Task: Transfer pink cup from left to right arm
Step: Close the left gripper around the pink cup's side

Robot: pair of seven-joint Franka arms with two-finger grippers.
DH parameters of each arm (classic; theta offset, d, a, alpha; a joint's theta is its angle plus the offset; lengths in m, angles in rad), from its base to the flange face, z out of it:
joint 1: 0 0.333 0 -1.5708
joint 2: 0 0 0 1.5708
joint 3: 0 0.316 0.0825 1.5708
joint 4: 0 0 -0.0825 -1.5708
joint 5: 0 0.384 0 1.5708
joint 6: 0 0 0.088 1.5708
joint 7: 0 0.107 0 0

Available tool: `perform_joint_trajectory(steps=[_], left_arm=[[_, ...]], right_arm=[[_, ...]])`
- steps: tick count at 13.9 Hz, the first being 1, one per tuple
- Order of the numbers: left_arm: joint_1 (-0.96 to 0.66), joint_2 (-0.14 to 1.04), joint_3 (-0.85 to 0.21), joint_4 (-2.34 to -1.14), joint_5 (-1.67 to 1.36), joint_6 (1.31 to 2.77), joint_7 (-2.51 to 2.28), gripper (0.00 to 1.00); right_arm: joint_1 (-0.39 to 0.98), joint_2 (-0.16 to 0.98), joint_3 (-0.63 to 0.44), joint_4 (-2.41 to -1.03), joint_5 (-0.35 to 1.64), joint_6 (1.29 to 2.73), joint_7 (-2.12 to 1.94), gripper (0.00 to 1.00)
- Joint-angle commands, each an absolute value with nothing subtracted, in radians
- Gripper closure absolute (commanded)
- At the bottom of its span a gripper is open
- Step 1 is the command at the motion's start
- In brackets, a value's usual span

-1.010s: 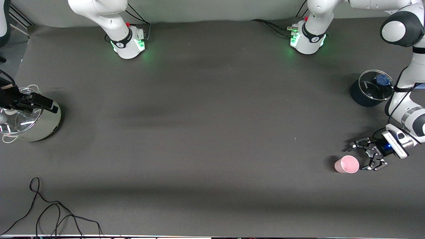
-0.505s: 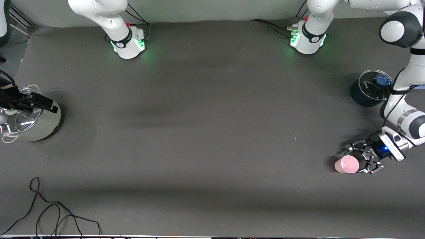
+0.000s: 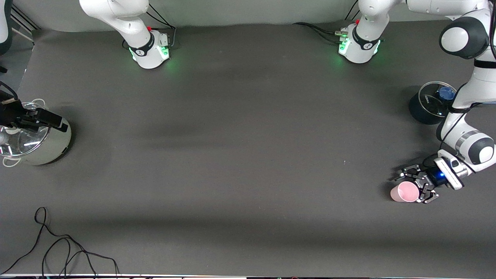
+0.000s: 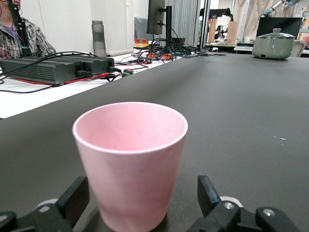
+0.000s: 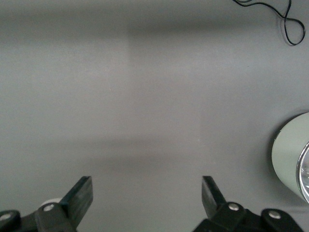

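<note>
Since the earlier frames, the pink cup has been straddled by the left gripper, whose spread fingers flank it without clamping. It stands upright near the left arm's end of the table. Over the table beside the green pot, the right gripper is held waiting, fingers apart.

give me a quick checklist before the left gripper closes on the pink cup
1. Pink cup upright on the table: ok.
2. Left gripper open: ok.
3. Cup between the left gripper's fingers: ok, one finger on each side in the left wrist view.
4. Fingers touching the cup wall: cannot tell.
5. Right gripper open for the handover: ok; it waits over the table beside the pale green pot.
</note>
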State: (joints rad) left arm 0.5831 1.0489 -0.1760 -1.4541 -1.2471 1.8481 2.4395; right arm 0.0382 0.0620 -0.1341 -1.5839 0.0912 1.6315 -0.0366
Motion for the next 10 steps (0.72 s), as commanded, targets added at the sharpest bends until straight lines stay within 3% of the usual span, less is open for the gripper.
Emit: perform_joint_trajectory(steps=[1, 7, 10], left_arm=[[0.560, 1.060, -0.172, -1.440, -1.272, 1.868, 2.459, 0.00], [0.561, 1.060, -0.172, -1.439, -1.272, 1.873, 2.454, 0.00], [0.564, 1.058, -0.172, -1.440, -1.270, 1.871, 2.461, 0.29]], right_arm=[[0.038, 0.055, -0.140, -1.588, 0.110, 1.628, -0.061, 0.00], [0.038, 0.055, -0.140, -1.588, 0.110, 1.628, -0.061, 0.00], [0.038, 0.055, -0.140, -1.588, 0.110, 1.628, -0.060, 0.00]])
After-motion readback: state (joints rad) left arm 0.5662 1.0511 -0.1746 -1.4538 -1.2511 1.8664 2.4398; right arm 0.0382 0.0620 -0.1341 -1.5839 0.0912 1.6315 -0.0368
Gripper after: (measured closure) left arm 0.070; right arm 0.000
